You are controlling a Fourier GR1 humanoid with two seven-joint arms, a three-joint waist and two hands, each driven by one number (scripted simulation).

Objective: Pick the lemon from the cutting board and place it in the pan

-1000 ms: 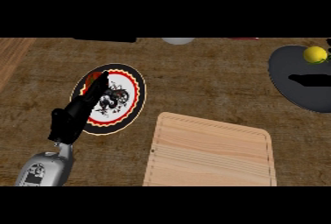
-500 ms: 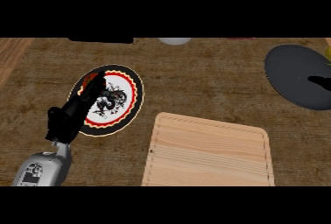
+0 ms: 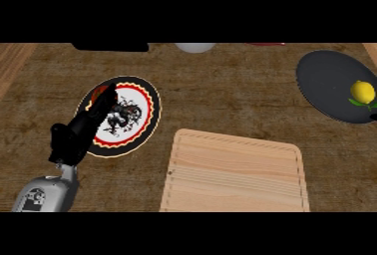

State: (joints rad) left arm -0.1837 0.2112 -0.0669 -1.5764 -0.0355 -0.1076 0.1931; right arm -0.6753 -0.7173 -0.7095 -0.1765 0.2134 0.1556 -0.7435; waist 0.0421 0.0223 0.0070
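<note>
The yellow lemon (image 3: 362, 91) lies inside the dark round pan (image 3: 324, 74) at the right edge of the head view, with a small green leaf beside it. The wooden cutting board (image 3: 236, 174) in the lower middle has nothing on it. My left hand (image 3: 77, 134) is at the left, its straight fingers stretched over a patterned plate (image 3: 140, 114) and holding nothing. Only a fingertip of my right hand shows, at the right edge by the pan's rim.
The plate with a red and black pattern lies left of the board. A white rounded object (image 3: 195, 47) and a black object (image 3: 110, 46) sit at the counter's far edge. Bare wooden counter (image 3: 228, 94) lies between plate, board and pan.
The lemon was at the pan's far side, was only partly in sight half a second ago, and now rests lower in the pan. A dark shape over the pan is almost gone. The left hand stayed put.
</note>
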